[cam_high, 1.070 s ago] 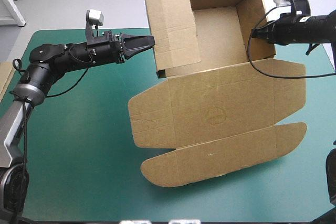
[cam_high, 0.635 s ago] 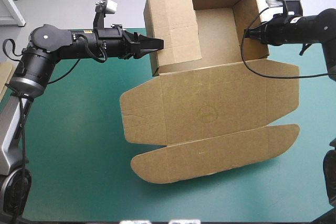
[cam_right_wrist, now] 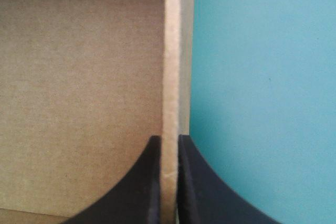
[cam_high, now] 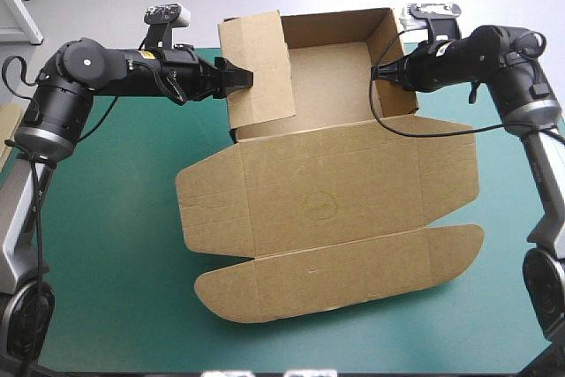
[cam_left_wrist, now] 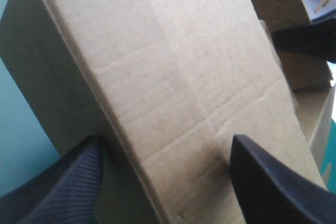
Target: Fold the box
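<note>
— Lowered leftward over the teal-green table: brown cardboard box, walls half up.
— Anchoring it, right claw clamped on the right wall; left claw spread astride the flap, likely for tucking.

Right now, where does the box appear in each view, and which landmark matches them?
High view: the box spans the middle of the teal-green cover, lid flat nearest.
Left wrist view: its wall stands between the open fingers of the left gripper.
Right wrist view: its wall edge is clamped in the right gripper.
Shared landmark: the cover beside it.
</note>
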You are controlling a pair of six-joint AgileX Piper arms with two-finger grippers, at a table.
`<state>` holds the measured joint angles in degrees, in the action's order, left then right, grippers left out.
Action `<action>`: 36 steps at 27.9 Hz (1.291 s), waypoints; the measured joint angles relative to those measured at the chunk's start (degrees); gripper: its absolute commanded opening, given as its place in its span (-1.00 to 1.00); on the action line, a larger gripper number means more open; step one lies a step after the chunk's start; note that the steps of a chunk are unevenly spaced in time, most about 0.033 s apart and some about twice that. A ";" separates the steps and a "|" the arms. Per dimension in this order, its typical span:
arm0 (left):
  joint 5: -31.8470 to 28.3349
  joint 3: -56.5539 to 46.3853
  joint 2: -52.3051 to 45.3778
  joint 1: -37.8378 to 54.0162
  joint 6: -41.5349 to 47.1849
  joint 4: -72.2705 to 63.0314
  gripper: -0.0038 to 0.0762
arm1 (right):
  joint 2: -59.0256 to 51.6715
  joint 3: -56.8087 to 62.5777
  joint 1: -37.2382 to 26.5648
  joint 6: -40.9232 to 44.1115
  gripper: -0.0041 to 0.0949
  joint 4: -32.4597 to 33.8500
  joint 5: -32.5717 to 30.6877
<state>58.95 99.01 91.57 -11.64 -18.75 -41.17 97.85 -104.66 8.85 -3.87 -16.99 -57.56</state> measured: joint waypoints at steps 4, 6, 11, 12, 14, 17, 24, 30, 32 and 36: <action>-0.58 0.21 1.51 -0.86 4.03 5.22 0.28 | 1.86 0.00 0.57 2.31 -0.92 0.09 0.27; -0.63 0.98 2.86 -0.97 5.16 6.48 0.24 | 2.20 0.00 0.57 3.04 -0.92 0.21 0.39; 0.30 4.76 6.13 -3.28 8.58 13.43 0.24 | 3.00 0.00 0.57 3.87 -0.92 0.80 0.65; 0.62 5.87 6.71 -3.77 9.25 14.86 0.24 | 3.36 0.00 0.57 3.87 -0.92 0.80 0.60; 1.66 8.14 8.24 -4.77 10.59 17.51 0.24 | 4.09 0.00 0.57 4.33 -0.92 0.80 0.49; 4.00 10.74 10.61 -5.21 12.15 20.69 0.24 | 4.99 0.00 0.57 4.54 -0.92 0.75 0.41; 6.11 12.41 13.66 -5.27 13.79 24.92 0.22 | 6.92 0.00 1.54 5.40 -0.92 0.80 0.52; 7.11 12.75 15.46 -5.27 14.64 27.26 0.19 | 9.15 0.00 3.09 6.41 -0.92 0.59 0.90; 7.56 12.75 16.28 -5.27 14.78 28.47 0.17 | 9.82 0.00 3.44 6.60 -0.92 0.02 1.04; 8.43 12.75 18.03 -5.27 15.17 30.75 0.09 | 10.78 0.00 4.04 6.60 -0.92 -1.27 1.73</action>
<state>67.38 111.76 109.59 -16.91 -3.58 -10.42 108.63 -104.66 12.89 2.73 -18.27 -55.84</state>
